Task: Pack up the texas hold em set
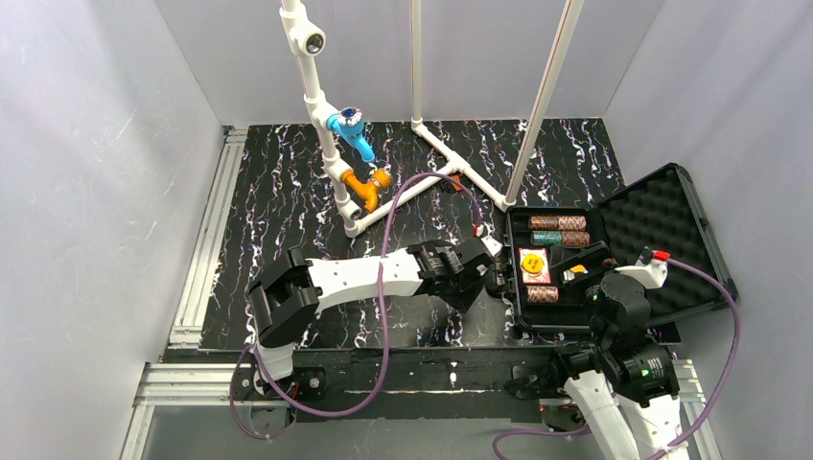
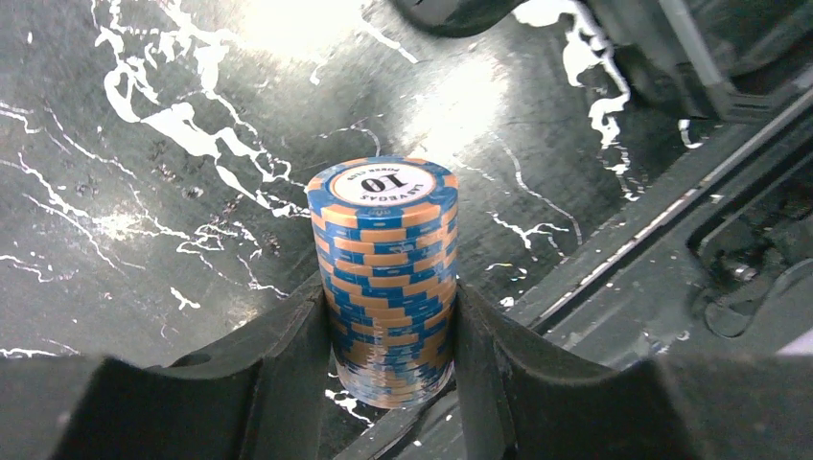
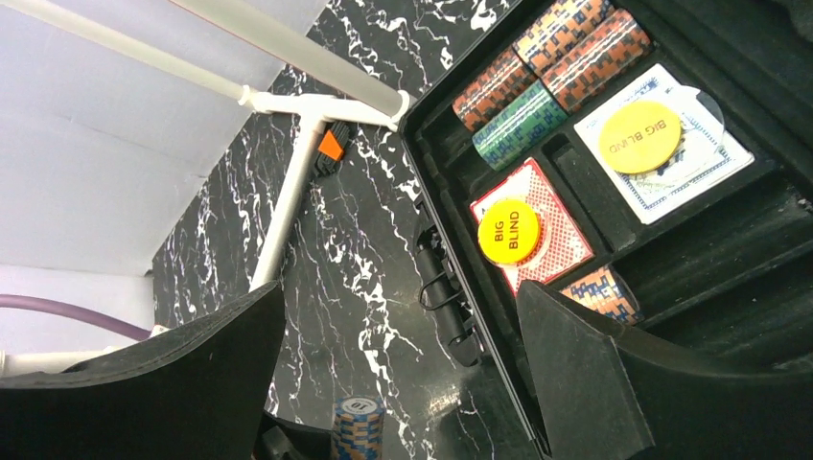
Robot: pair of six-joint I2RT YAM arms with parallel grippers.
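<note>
Chip stack (image 2: pixel 383 278), blue and orange, hangs clear of the table (image 2: pixel 144 192), pinched between both fingers of the left gripper (image 2: pixel 388 316). Right gripper (image 3: pixel 398 297) hangs with jaws wide and empty, the open case (image 1: pixel 657 225) lying just past its fingertips.

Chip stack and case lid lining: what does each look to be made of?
Chip stack: probably moulded plastic or clay composite, with matt blue and orange edge stripes and a glossier printed centre label. Case lid lining: soft black foam, judging by its matt egg-crate bumps.
</note>
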